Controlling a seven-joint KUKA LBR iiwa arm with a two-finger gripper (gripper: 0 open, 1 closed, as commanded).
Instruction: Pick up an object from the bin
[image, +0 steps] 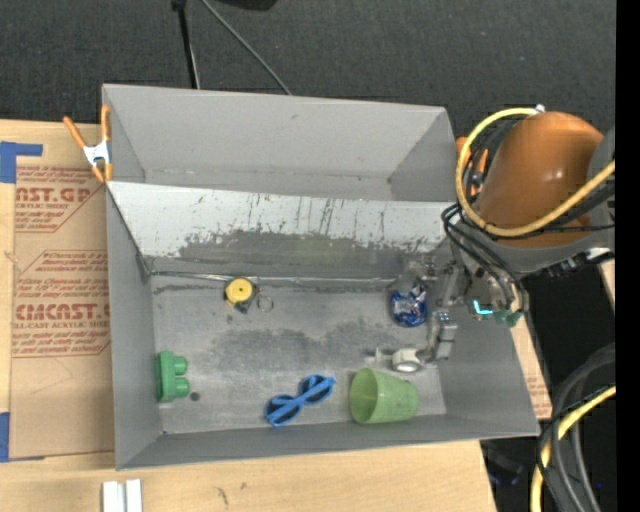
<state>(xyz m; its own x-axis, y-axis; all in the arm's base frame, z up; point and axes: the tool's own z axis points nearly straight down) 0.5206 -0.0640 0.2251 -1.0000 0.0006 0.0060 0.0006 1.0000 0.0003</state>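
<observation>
Down at frame right: gripper (441, 340) just beside a small whitish rounded piece (404, 360) on the scuffed metal bin (300, 345) floor, grip impossible to tell. Close by, crumpled blue-white lump (408, 307), smooth green cup (382, 397).

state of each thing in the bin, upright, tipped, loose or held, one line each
green cup: tipped on its side by the front wall
blue toy glasses: flat on the floor, loose
green block: loose, near the left wall
yellow round piece: loose, near the back wall
small blue thing: on the floor, beside the gripper
small pale piece: on the floor, beside the gripper
gripper: low at the right end
</observation>
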